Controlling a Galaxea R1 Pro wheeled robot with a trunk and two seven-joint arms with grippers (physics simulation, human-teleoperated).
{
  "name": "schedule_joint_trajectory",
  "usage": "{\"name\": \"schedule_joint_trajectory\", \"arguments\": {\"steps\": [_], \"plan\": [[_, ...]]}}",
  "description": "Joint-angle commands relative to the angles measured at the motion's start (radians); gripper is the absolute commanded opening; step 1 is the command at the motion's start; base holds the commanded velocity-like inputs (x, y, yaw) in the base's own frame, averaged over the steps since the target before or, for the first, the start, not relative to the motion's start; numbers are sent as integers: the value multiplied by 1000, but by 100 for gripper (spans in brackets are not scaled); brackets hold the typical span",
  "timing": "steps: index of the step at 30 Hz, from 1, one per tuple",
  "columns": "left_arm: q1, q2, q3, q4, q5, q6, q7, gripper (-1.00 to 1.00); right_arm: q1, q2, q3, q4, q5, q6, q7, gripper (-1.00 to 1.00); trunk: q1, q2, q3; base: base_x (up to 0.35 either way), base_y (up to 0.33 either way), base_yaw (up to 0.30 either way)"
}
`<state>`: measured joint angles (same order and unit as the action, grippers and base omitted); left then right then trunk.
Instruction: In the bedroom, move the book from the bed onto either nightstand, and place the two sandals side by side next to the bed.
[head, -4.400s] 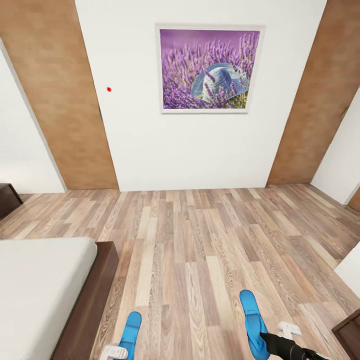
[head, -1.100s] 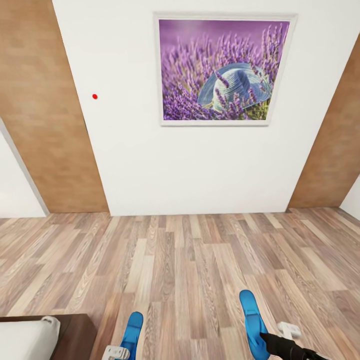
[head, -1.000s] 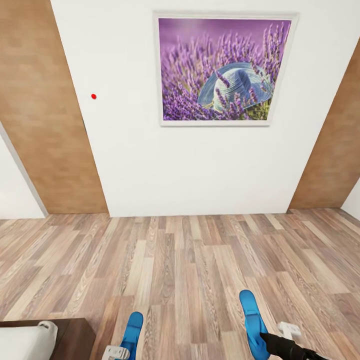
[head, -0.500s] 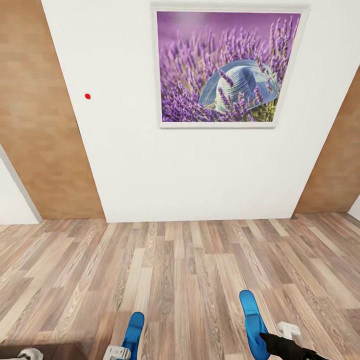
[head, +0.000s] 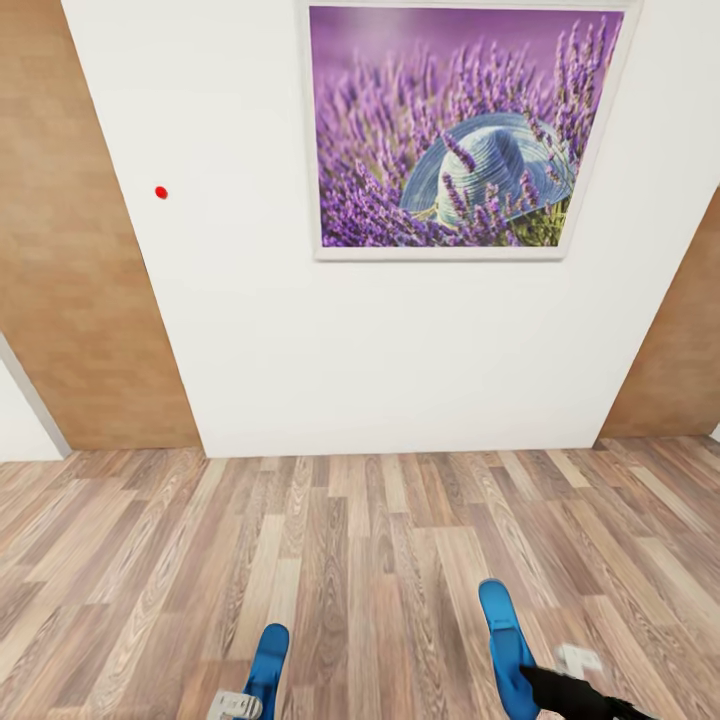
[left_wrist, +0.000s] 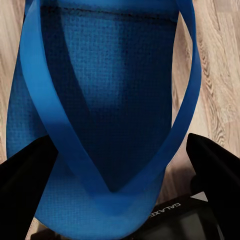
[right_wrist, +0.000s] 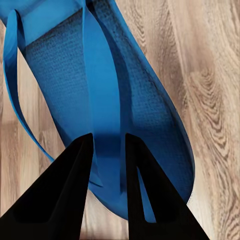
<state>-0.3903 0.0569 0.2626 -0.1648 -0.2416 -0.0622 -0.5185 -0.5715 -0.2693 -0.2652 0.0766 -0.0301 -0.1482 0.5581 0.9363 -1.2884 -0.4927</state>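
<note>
At 6 o'clock in the head view, both bright blue flat flip-flop sandals (head: 265, 665) (head: 505, 645) hung over wood-plank floor (head: 380, 560): right gripper (right_wrist: 107, 145) fingers pinched a strap; left gripper (left_wrist: 120, 165) fingers held its sandal, grasp firm. Carrying step; next requires finding the bed.

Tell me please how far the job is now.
Nothing looks finished. In hand: each gripper carries one bright blue flip-flop sandal, left, right, above the wood-plank floor before a white wall. Left: setting both beside the bed, then moving the book.
</note>
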Motion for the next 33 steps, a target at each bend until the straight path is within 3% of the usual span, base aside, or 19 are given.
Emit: {"name": "schedule_joint_trajectory", "arguments": {"steps": [1,33], "plan": [[-1,0,7,1,-10,-6,-3,-100,-2,-1,-3,5,-5,-5,6,-100,1,-1,-1,291,0,0],[-1,0,7,1,-10,-6,-3,-100,-2,-1,-3,5,-5,-5,6,-100,1,-1,-1,291,0,0]]}}
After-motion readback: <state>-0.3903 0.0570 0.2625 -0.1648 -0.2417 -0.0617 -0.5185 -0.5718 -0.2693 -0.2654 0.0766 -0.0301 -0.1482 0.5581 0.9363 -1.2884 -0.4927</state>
